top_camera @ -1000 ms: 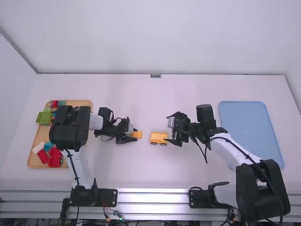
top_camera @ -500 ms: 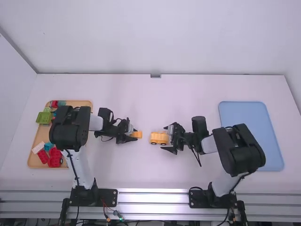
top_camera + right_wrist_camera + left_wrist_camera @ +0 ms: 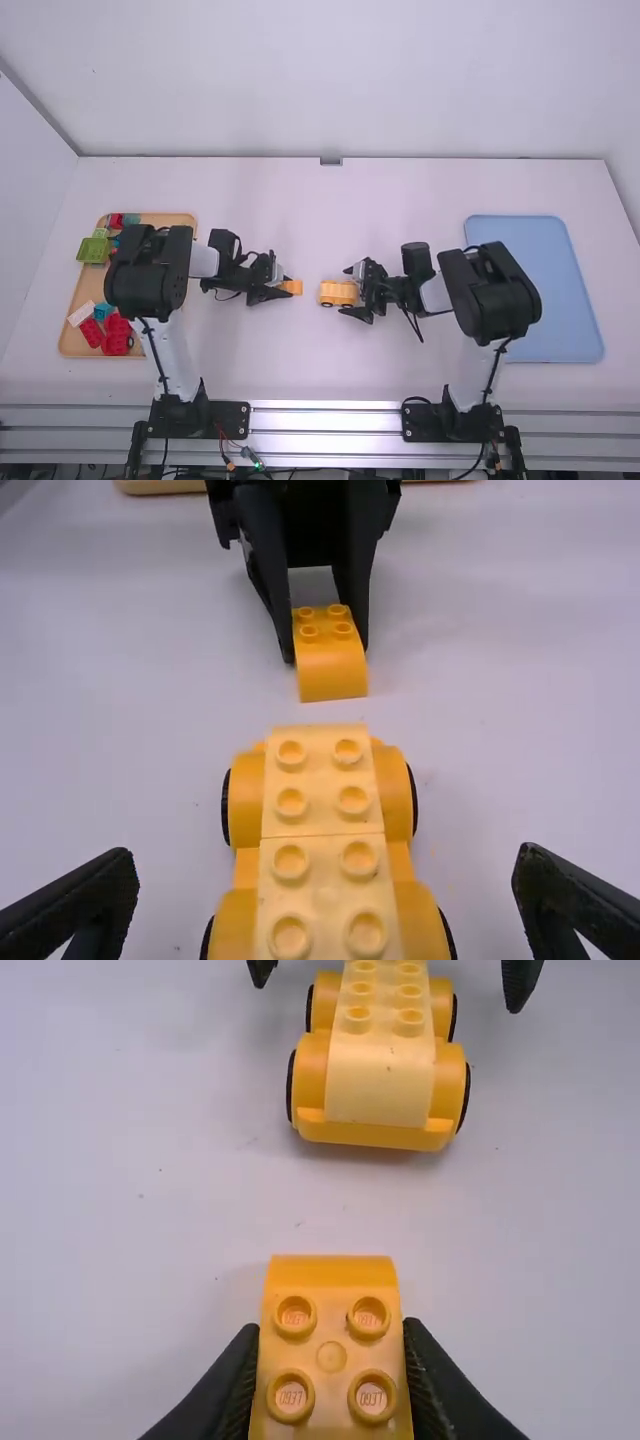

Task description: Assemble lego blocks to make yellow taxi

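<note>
In the high view my left gripper is left of centre, shut on an orange curved block. In the left wrist view the left gripper has its fingers on both sides of this four-studded block. Just to its right on the table stands the yellow car, on wheels, with pale yellow studded blocks along its top. At the car's right end is my right gripper. The right wrist view has the right gripper open wide, one finger to either side of the car, touching neither side.
A wooden tray at the left holds red, green, blue and white pieces, partly beneath the left arm. A blue tray lies at the right, partly behind the right arm. White table surface surrounds the car.
The right arm has drawn its elbow inward and its gripper has shifted left and down toward the table, coming around the car's end. The left arm, its block and the car have kept still.
</note>
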`<control>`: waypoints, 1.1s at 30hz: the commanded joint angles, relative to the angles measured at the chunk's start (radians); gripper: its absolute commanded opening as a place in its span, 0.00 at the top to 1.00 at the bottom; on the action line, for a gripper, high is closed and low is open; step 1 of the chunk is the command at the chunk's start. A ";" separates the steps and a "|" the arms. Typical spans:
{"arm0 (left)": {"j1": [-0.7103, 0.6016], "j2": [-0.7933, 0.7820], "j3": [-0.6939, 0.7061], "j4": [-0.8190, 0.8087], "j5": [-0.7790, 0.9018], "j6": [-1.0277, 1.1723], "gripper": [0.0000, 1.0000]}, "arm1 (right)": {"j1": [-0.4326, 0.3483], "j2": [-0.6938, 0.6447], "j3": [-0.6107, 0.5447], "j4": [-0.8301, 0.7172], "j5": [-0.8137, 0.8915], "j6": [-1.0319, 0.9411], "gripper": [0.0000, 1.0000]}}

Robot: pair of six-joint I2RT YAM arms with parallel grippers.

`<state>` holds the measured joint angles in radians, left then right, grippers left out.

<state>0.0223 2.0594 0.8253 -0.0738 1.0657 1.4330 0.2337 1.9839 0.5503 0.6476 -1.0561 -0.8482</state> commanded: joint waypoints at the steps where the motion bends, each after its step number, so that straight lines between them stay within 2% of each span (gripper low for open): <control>1: 0.000 0.016 -0.017 -0.012 -0.061 0.000 0.77 | 0.003 0.026 0.017 -0.001 -0.017 -0.008 0.01; 5: 0.007 0.016 -0.014 -0.011 -0.060 0.000 0.76 | 0.000 0.045 0.021 -0.001 -0.017 -0.008 0.01; 7: 0.000 0.012 -0.014 -0.016 -0.053 0.000 0.70 | 0.003 0.049 0.020 0.000 -0.017 -0.009 0.01; 9: -0.004 0.004 -0.014 -0.023 -0.055 0.000 0.67 | 0.003 0.050 0.020 0.000 -0.016 -0.008 0.01; 11: -0.008 -0.015 -0.015 -0.031 -0.055 -0.001 0.77 | 0.001 0.051 0.021 0.000 -0.009 -0.010 0.01; 14: -0.009 -0.041 -0.015 -0.042 -0.033 -0.004 0.84 | 0.003 0.051 0.021 0.000 0.011 -0.008 0.01; 26: -0.040 -0.198 -0.015 -0.164 -0.025 -0.005 0.89 | 0.050 0.058 0.043 -0.003 0.065 -0.023 0.00; 33: -0.092 -0.259 -0.015 -0.161 0.004 -0.038 0.91 | 0.045 0.153 0.101 0.000 0.018 -0.024 0.02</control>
<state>-0.0559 1.8252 0.8196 -0.2279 1.0374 1.4117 0.2840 2.1010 0.6338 0.6514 -1.0073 -0.8696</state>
